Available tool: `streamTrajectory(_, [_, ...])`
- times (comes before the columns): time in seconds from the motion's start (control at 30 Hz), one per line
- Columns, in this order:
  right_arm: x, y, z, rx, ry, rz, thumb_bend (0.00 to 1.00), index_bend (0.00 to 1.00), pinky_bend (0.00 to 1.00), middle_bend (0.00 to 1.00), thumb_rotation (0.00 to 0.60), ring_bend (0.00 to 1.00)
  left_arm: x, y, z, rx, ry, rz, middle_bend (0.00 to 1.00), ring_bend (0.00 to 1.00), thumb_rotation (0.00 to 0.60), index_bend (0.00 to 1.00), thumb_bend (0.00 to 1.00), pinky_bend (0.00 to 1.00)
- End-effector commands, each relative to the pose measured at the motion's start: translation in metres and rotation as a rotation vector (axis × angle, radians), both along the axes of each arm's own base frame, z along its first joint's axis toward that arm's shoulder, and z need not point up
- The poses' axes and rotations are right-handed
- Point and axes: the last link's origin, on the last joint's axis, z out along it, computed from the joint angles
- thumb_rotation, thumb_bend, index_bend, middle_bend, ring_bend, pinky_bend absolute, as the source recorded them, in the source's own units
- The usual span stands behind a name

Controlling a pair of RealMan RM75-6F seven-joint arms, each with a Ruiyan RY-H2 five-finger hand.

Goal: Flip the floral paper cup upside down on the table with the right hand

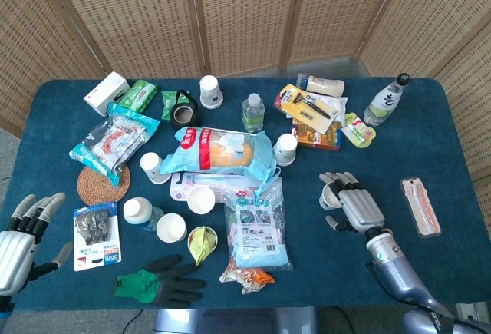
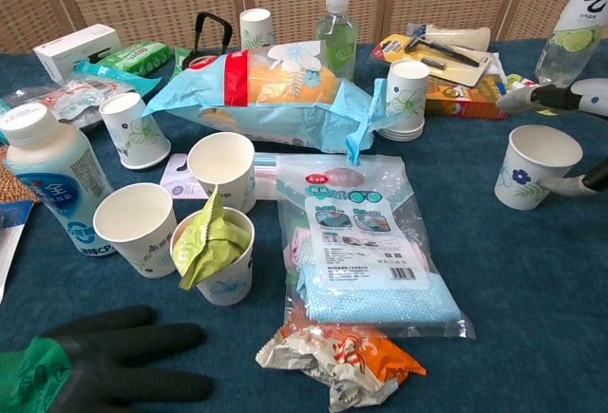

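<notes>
The floral paper cup (image 2: 534, 166) stands upright, mouth up, on the blue table at the right; it is white with a blue flower and green leaves. In the head view my right hand (image 1: 351, 202) lies over the cup (image 1: 328, 193) and hides a part of it. The chest view shows that hand's fingers (image 2: 556, 98) stretched above and behind the rim, with the thumb (image 2: 573, 185) at the cup's lower right side. The fingers are spread, not closed on the cup. My left hand (image 1: 19, 234) hangs with fingers apart at the table's front left corner, holding nothing.
Left of the cup lie a blue cloth pack (image 1: 257, 223) and a wipes bag (image 1: 222, 152). Several other paper cups (image 2: 220, 168) stand at centre left. A green bottle (image 1: 386, 100) and snack boxes (image 1: 316, 130) sit behind; a pink case (image 1: 420, 206) lies to the right.
</notes>
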Motion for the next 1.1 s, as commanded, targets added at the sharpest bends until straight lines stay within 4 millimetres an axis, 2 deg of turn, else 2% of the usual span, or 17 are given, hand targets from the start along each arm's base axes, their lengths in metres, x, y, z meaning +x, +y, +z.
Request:
streamTrajectory(0.03, [-0.001, -0.005, -0.001, 0.005, 0.010, -0.005, 0.39, 0.00, 0.00, 0.03, 0.600, 0.00, 0.000, 0.000, 0.000, 0.001, 0.000, 0.001, 0.15, 0.16, 0.600, 0.06, 0.40, 0.00])
streamTrajectory(0.13, [-0.002, -0.008, -0.002, 0.010, 0.019, -0.011, 0.39, 0.00, 0.00, 0.05, 0.600, 0.00, -0.001, 0.000, 0.000, 0.001, 0.000, 0.002, 0.15, 0.16, 0.600, 0.06, 0.40, 0.00])
streamTrajectory(0.3, [-0.004, -0.012, -0.006, 0.021, 0.025, -0.021, 0.39, 0.01, 0.01, 0.13, 0.600, 0.00, -0.002, 0.000, -0.001, 0.003, 0.000, 0.006, 0.15, 0.16, 0.600, 0.06, 0.40, 0.00])
streamTrajectory(0.37, [-0.004, -0.015, -0.007, 0.020, 0.023, -0.023, 0.38, 0.05, 0.05, 0.18, 0.600, 0.00, -0.003, 0.000, 0.000, 0.006, 0.000, 0.007, 0.15, 0.16, 0.600, 0.06, 0.40, 0.00])
streamTrajectory(0.47, [-0.004, -0.021, -0.008, 0.017, 0.015, -0.032, 0.38, 0.18, 0.16, 0.29, 0.600, 0.04, -0.003, -0.001, 0.001, 0.009, 0.002, 0.009, 0.15, 0.16, 0.600, 0.06, 0.40, 0.00])
streamTrajectory(0.63, [-0.005, -0.025, -0.008, 0.014, 0.002, -0.040, 0.39, 0.26, 0.28, 0.37, 0.600, 0.12, -0.006, -0.002, 0.003, 0.016, 0.001, 0.017, 0.15, 0.16, 0.600, 0.06, 0.40, 0.00])
streamTrajectory(0.93, [-0.001, -0.022, -0.001, 0.014, -0.099, -0.064, 0.38, 0.28, 0.31, 0.39, 0.600, 0.14, -0.007, -0.001, 0.002, 0.013, -0.003, 0.010, 0.15, 0.16, 0.600, 0.06, 0.40, 0.00])
streamTrajectory(1.1, [0.005, -0.018, 0.004, 0.029, -0.251, -0.115, 0.38, 0.28, 0.32, 0.39, 0.600, 0.15, -0.007, -0.001, 0.003, 0.018, -0.005, 0.007, 0.15, 0.16, 0.600, 0.06, 0.40, 0.00])
